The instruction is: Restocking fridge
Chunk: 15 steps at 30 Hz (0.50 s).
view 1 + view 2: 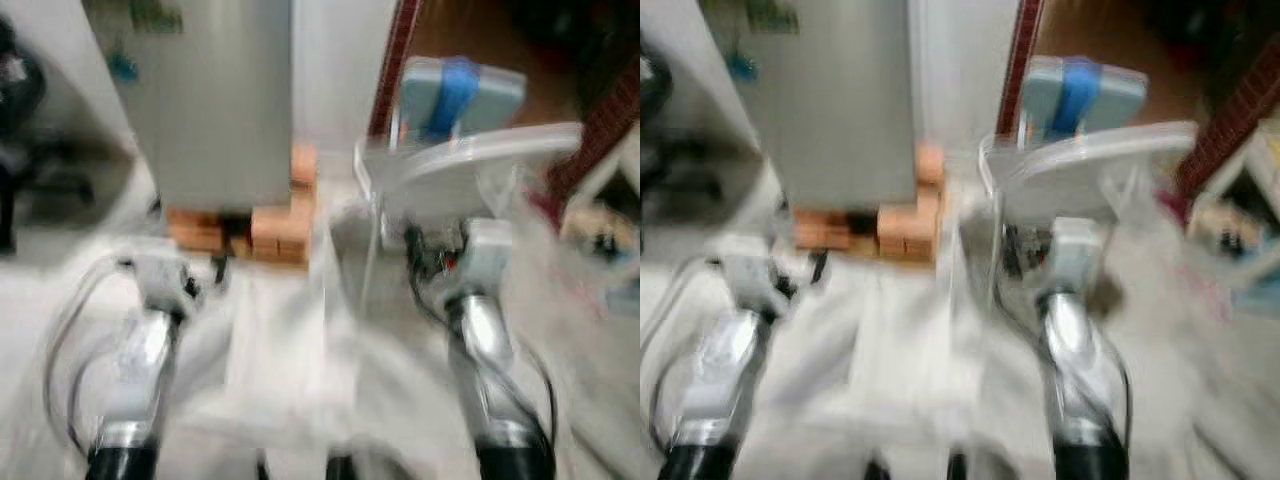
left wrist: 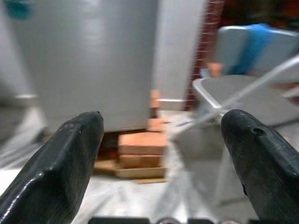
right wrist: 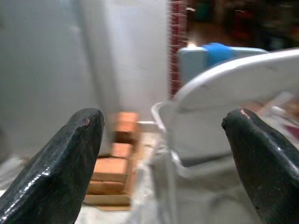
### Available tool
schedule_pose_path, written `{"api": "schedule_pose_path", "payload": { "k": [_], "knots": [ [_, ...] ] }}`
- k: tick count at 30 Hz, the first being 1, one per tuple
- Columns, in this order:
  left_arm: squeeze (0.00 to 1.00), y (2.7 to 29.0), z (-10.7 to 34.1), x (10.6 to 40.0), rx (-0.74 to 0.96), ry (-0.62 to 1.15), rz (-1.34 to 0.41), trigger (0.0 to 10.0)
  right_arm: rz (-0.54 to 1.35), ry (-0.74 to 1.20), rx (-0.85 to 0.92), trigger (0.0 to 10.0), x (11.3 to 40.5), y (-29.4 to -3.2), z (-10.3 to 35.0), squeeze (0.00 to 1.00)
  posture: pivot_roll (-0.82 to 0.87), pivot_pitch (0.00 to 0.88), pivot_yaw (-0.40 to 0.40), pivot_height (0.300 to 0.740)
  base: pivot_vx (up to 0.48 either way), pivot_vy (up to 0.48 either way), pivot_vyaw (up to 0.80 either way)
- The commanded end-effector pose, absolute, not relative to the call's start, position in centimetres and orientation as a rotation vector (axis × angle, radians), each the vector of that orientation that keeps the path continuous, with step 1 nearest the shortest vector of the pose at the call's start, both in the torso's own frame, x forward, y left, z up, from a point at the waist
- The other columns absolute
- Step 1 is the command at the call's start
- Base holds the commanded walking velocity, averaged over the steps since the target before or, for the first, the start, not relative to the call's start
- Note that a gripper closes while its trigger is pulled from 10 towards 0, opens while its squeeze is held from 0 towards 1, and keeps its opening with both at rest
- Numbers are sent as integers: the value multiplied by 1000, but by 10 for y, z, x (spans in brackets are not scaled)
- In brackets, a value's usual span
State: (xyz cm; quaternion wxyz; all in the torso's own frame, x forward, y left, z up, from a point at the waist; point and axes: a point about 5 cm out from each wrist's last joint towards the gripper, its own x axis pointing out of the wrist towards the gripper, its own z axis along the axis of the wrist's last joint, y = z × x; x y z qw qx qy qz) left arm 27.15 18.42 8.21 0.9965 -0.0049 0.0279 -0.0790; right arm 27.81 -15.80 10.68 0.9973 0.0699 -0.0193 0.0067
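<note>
The grey fridge (image 1: pixel 215 100) stands closed ahead, its base raised on stacked bricks (image 1: pixel 280 225) on the floor, probably to keep it level or off the ground. To its right a grey folding chair with a white metal frame stands on the floor. The left tool (image 2: pixel 161 154) and the right tool (image 3: pixel 163 154) both point toward the fridge, fingers wide apart and holding nothing. The fridge is well apart from both. The head views are blurred, so I judge the robot is walking.
</note>
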Motion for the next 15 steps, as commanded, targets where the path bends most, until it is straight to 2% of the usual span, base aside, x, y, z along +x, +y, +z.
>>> {"api": "schedule_pose_path", "payload": {
  "k": [1,15],
  "knots": [
    [0,193,86,272,11,47,-137,10000,32,-72,138,10000,281,-152,115,0,21,100,-38,740,0,480,-800],
    [0,194,87,270,18,51,-126,10000,39,-75,154,10000,283,-149,116,0,23,119,-34,740,0,480,-800]
  ]
}}
